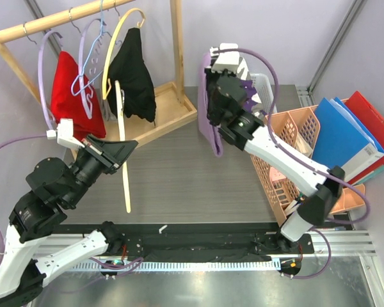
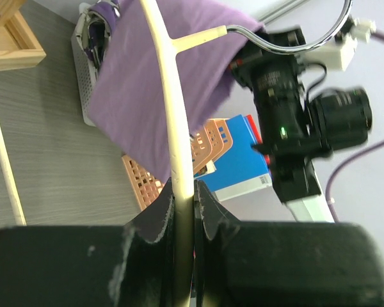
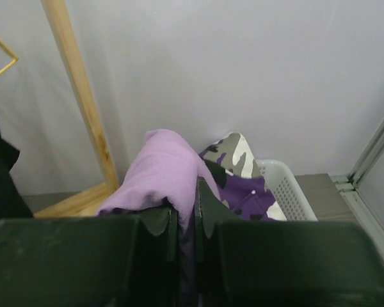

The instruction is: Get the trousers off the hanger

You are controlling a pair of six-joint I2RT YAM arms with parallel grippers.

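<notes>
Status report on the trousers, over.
Left gripper shut on cream hanger. Right gripper shut on lilac trousers, off the hanger. Camouflage trousers in white basket. No obstruction seen.

Site: robotics lab test cell, which I run remotely. Fixtures: blank pale walls [image 3: 243, 64], aluminium frame post [image 1: 336, 41], grey table [image 1: 179, 173], and a metal mounting rail [image 1: 349, 242] by my left arm [image 1: 51, 192] and right arm [image 1: 288, 163]. Props I see: wooden clothes rack [image 1: 177, 51], peach plastic basket [image 1: 294, 128], blue and red folders [image 1: 342, 137].

Legend, all three views — no text, label, brand, number or sign can be read; the pale strip along the edge of the blue folder [image 1: 345, 131] is too small to make out.
</notes>
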